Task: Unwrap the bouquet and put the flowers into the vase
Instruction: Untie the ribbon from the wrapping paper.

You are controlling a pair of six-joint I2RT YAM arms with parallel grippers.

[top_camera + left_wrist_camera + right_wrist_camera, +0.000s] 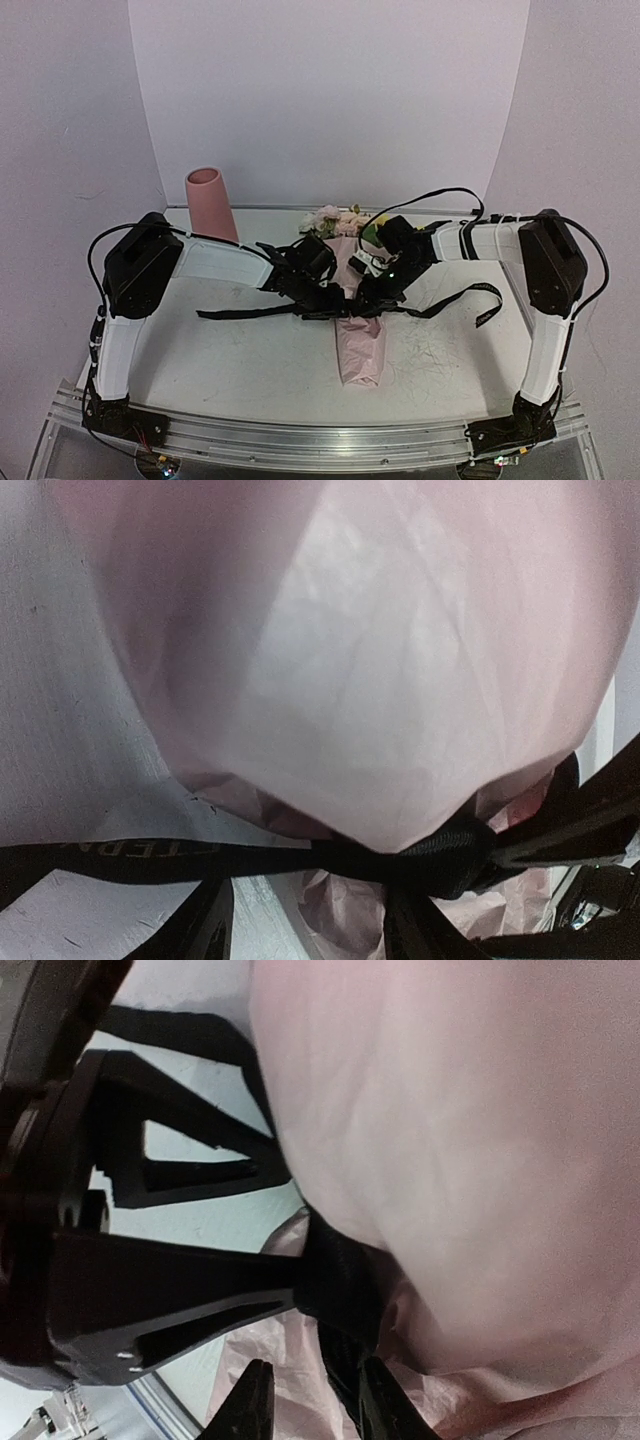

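The bouquet lies on the table in pink paper, its blooms pointing to the back. A black ribbon is tied round its middle, with a knot. My left gripper is open at the knot from the left; its fingers stand apart under the ribbon, paper between them. My right gripper comes from the right and is open too. A ribbon strand runs between its fingers, lying against the right one. The pink vase stands upright at the back left.
Ribbon tails trail over the table to the left and to the right. White walls close in the back and both sides. An aluminium rail runs along the near edge. The left gripper's fingers crowd the right wrist view.
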